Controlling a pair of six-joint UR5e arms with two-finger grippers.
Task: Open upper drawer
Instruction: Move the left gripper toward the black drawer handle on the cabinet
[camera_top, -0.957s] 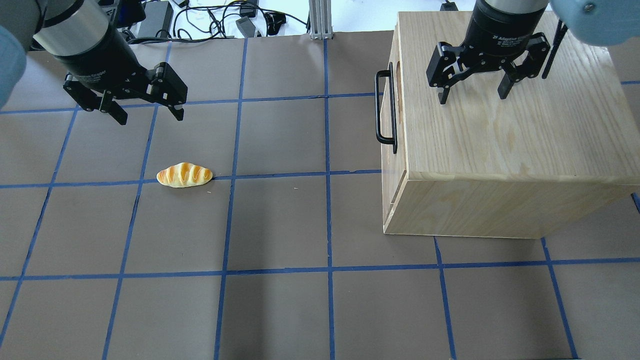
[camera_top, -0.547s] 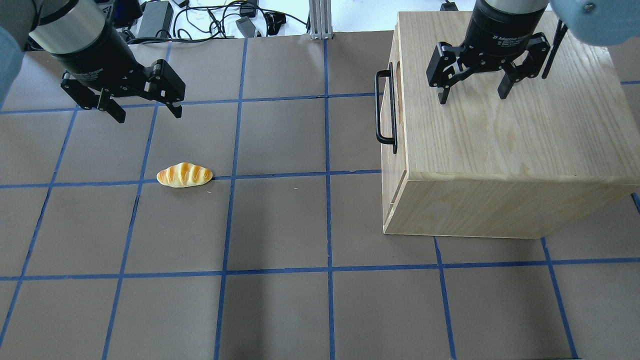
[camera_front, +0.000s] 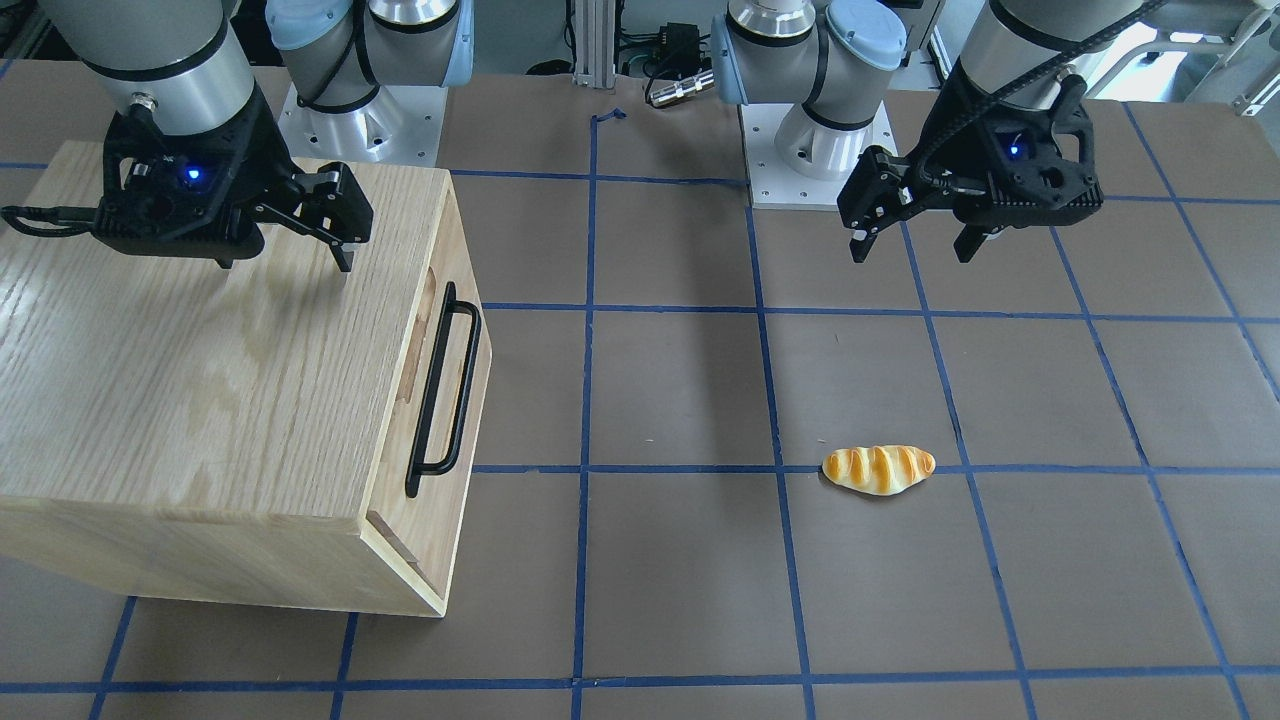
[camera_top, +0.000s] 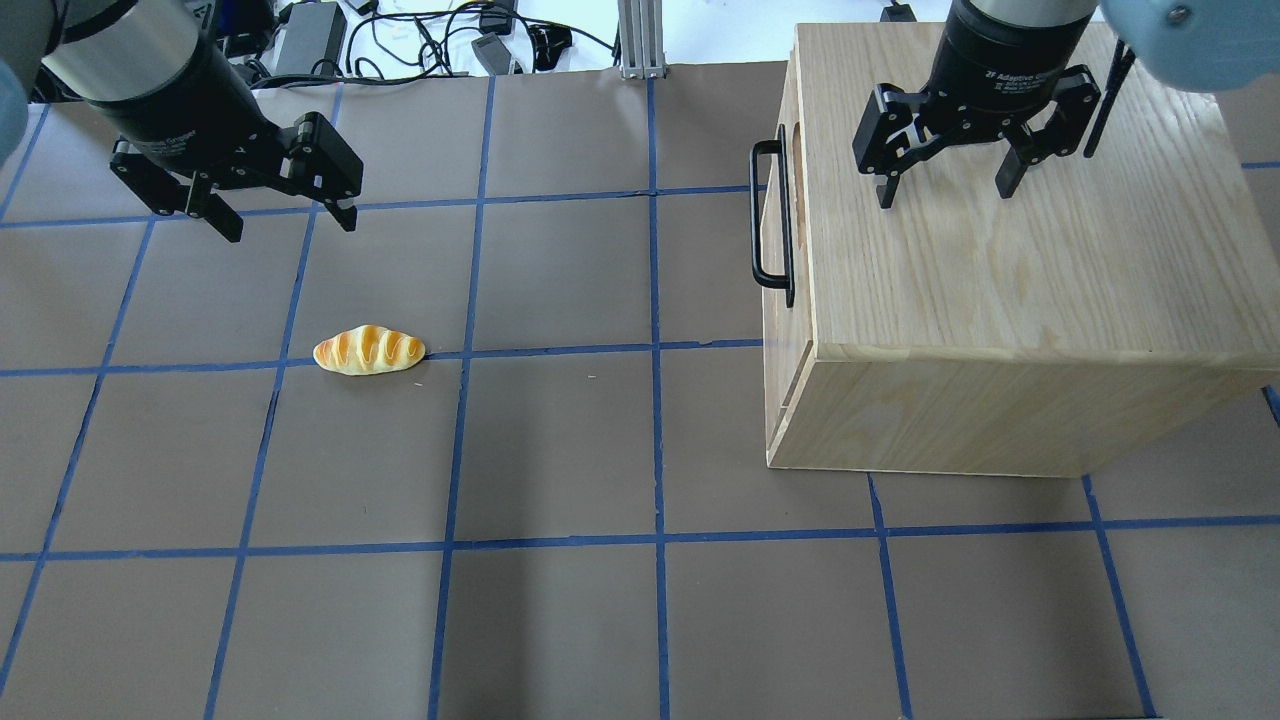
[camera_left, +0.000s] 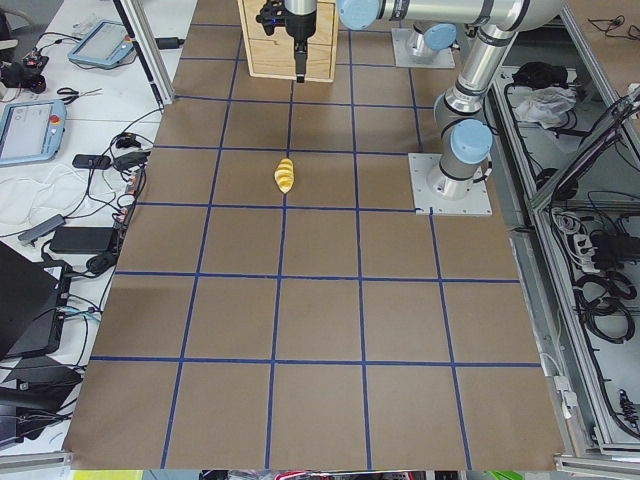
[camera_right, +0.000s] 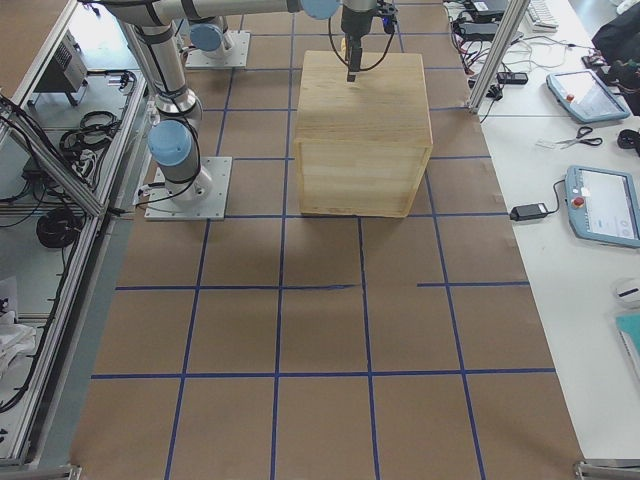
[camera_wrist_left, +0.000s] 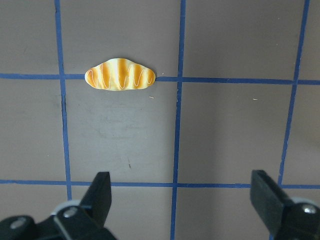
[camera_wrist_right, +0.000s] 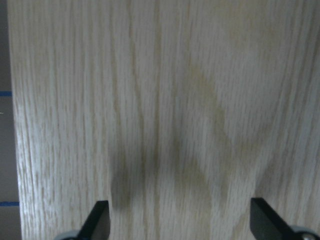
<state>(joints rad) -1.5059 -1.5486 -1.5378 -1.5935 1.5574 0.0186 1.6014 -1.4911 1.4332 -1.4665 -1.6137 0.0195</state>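
Observation:
The upper drawer (camera_top: 795, 320) is a pale-wood front on the cabinet's side facing the table's middle. Its panel sits flush with the box. Its black bar handle (camera_top: 770, 215) also shows in the front-facing view (camera_front: 440, 385). My right gripper (camera_top: 945, 195) hangs open and empty above the cabinet top (camera_top: 1000, 200), behind the handle. In its wrist view, only wood grain lies between its fingers (camera_wrist_right: 97, 220). My left gripper (camera_top: 292, 230) is open and empty above the table, far left of the drawer.
A toy bread roll (camera_top: 368, 350) lies on the brown, blue-taped table (camera_top: 560, 450), in front of the left gripper; it also shows in the left wrist view (camera_wrist_left: 120, 75). Cables and power bricks (camera_top: 440, 40) lie past the table's far edge.
My left gripper has drifted a little to the left and toward the table's far edge. The right gripper, the drawer and the roll have not moved.

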